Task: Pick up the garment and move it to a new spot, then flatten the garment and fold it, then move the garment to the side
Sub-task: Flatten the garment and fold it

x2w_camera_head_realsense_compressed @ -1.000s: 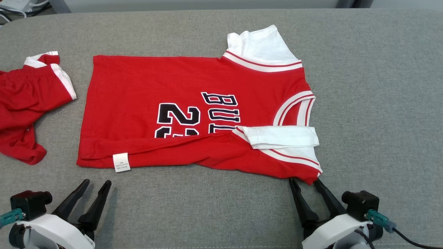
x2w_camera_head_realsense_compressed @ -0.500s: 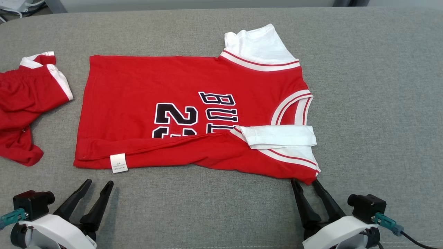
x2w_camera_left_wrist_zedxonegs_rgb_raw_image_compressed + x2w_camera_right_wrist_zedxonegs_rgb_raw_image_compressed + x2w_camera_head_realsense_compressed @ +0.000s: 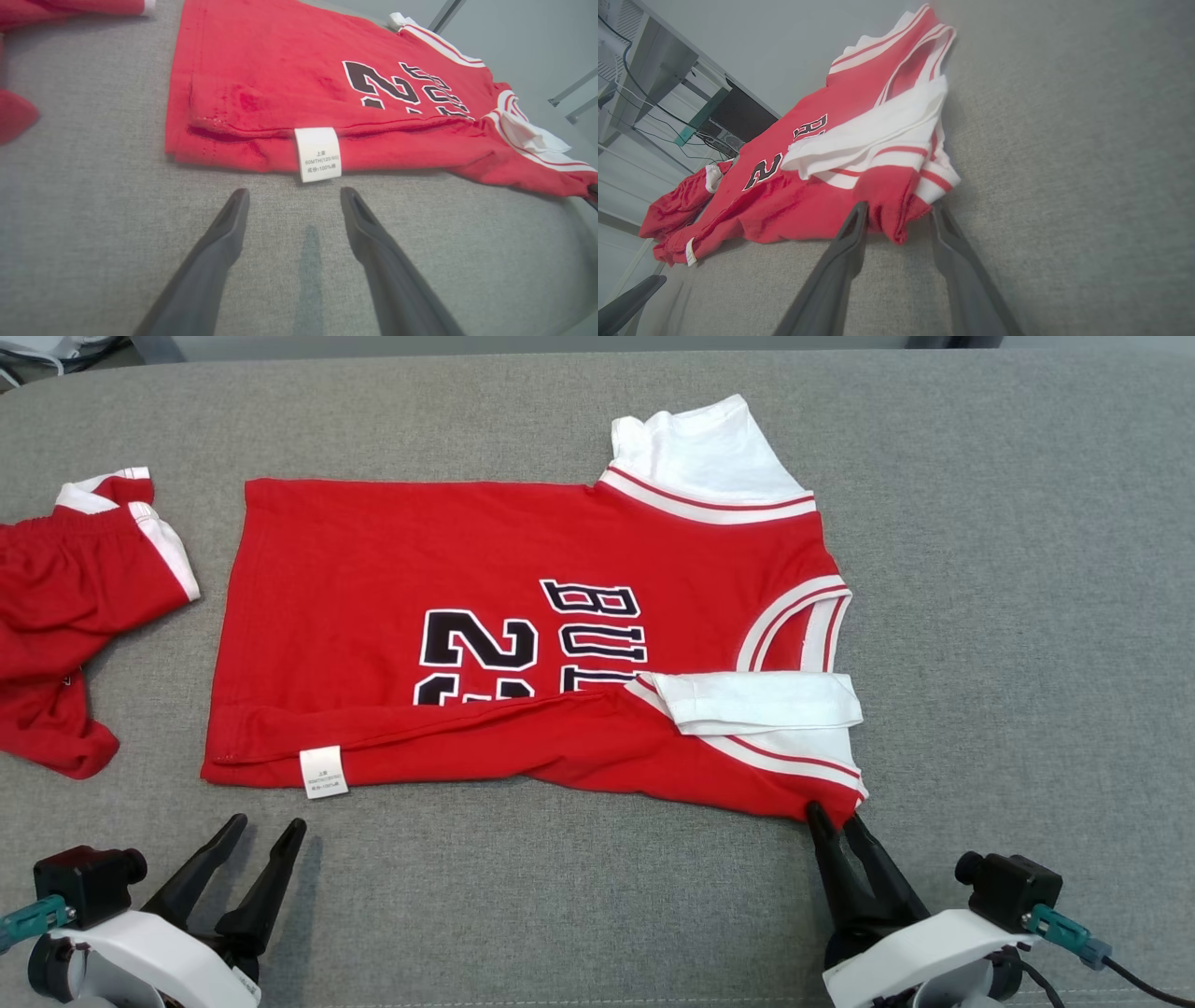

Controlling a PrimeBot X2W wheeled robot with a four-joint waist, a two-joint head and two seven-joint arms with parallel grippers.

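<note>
Red-and-white cotton jersey (image 3: 373, 569): right gripper (image 3: 833, 814) still at shoulder corner (image 3: 798, 793), jaws narrowing astride it; left gripper (image 3: 268, 822) spread. Fold grasp likely.

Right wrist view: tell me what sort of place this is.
Probably a lab or office workroom: grey cloth-covered work surface, grey desk with trailing black cables, dark boxy computer case.

My head camera is looking down from high over the whole red jersey (image 3: 523, 569). My left wrist camera is facing its care label (image 3: 318, 154), low and near. My right wrist camera is looking low along the shoulder end, also catching this label.
</note>
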